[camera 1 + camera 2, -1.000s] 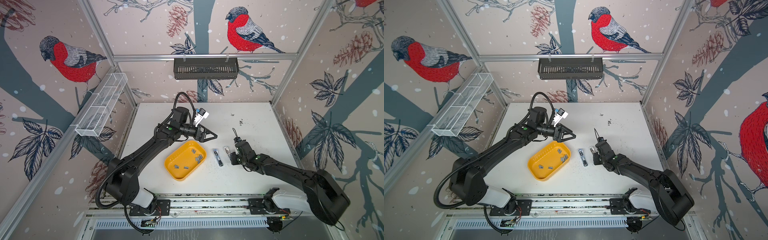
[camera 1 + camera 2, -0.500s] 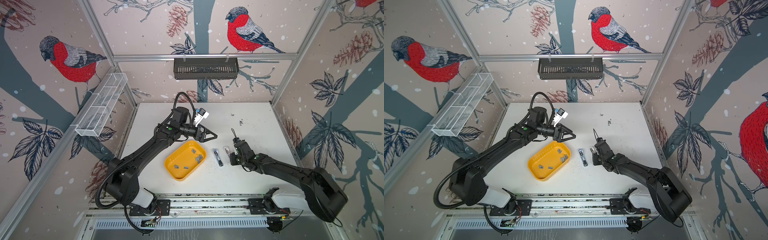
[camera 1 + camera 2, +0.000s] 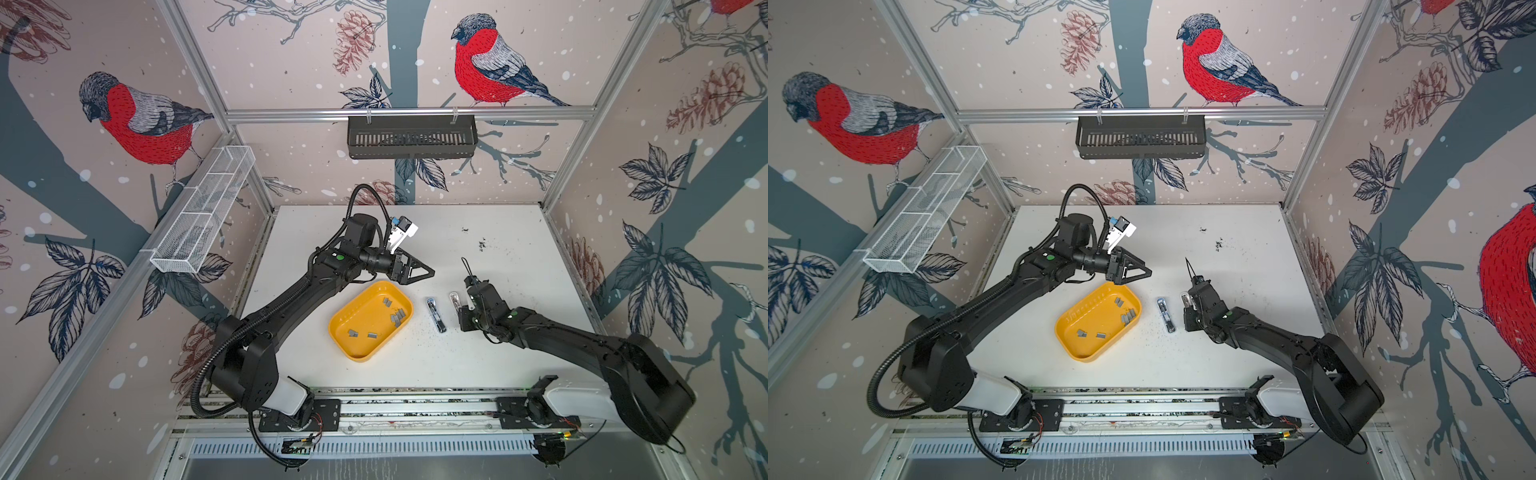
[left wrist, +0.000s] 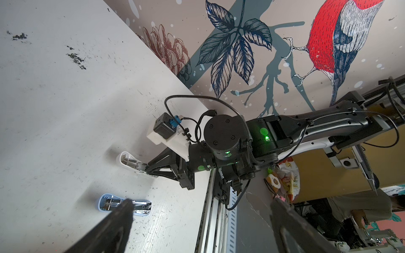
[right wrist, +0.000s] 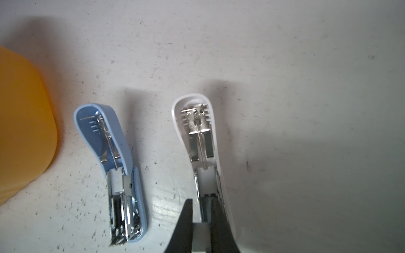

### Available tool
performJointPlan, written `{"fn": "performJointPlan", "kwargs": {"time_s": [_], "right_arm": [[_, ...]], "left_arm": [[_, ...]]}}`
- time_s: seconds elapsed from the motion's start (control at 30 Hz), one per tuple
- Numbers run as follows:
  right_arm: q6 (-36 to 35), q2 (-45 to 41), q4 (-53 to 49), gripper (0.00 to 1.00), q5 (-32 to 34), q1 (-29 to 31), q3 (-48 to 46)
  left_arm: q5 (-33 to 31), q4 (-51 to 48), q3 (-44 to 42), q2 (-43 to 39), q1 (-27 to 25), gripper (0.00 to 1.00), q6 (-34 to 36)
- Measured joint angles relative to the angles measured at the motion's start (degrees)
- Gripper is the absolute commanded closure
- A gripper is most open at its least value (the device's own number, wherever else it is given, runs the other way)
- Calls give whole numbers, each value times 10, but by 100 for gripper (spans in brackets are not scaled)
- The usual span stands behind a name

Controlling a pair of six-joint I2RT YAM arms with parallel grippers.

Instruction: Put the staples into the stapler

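1. Worktop (image 3: 519, 232): white, scuffed, carrying everything below.
2. Left arm (image 3: 291, 299): reaches over the far corner of the tray. The left jaws are spread wide, empty and clear of the tray.
3. Right arm (image 3: 561, 336): lies low, and the right jaws pinch the near end of the white stapler.
4. Yellow tray (image 3: 361, 316): sits left of both staplers.
5. Blue stapler (image 5: 118, 170) and white stapler (image 5: 197, 131): both hinged open, side by side but apart, with long axes roughly parallel and running far to near in both top views.
6. Staples (image 3: 398, 318): at least 4 grey strips are loose in the tray at mixed angles, with none in either stapler as far as can be seen.

Finding: the strips lie below the left jaws and toward the near side. The left arm is the nearer one. The cluster by the tray's right wall is closest.

Obstructions: that wall crowds the cluster. The blue stapler lies between the tray and the held white stapler, so any carry must pass over it.
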Motion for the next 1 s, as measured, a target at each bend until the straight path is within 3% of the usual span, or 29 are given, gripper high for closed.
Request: {"fn": "performJointPlan", "kwargs": {"time_s": [1.0], "right_arm": [[-15, 5, -37, 90, 52, 8, 29]], "left_arm": [[0, 0, 0, -3, -3, 3, 15]]}}
